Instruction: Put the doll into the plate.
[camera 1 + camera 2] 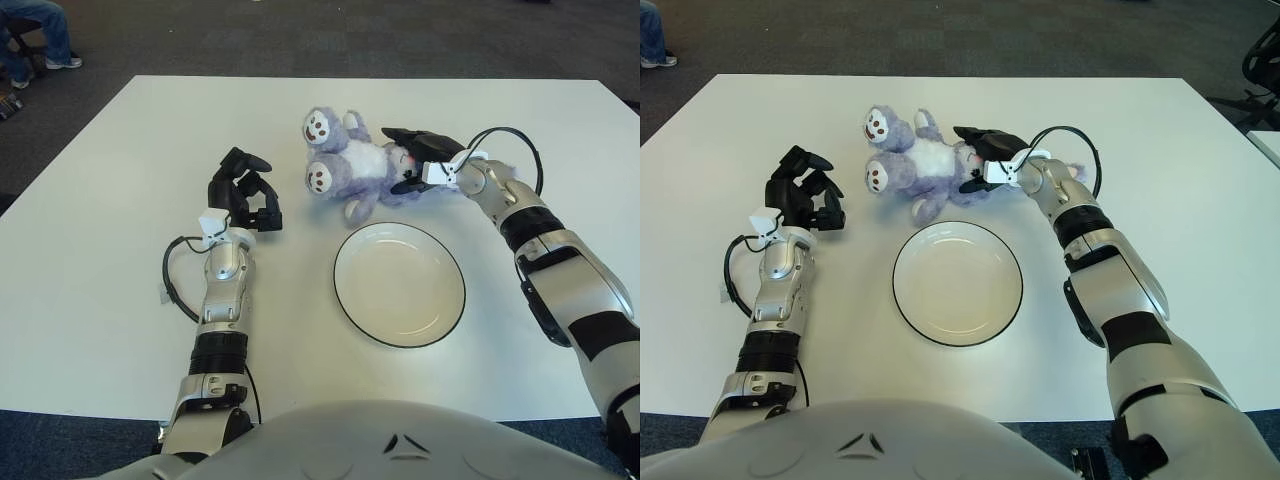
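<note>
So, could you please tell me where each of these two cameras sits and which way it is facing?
Left eye view: on the head, looking forward and down at the white table; both arms and the torso's top edge show.
Right eye view: a little to the right, facing the same way; same body parts, shifted left in the picture.
Shared: the right hand on the purple doll, the plate nearer the robot, and the left hand left of the doll.
</note>
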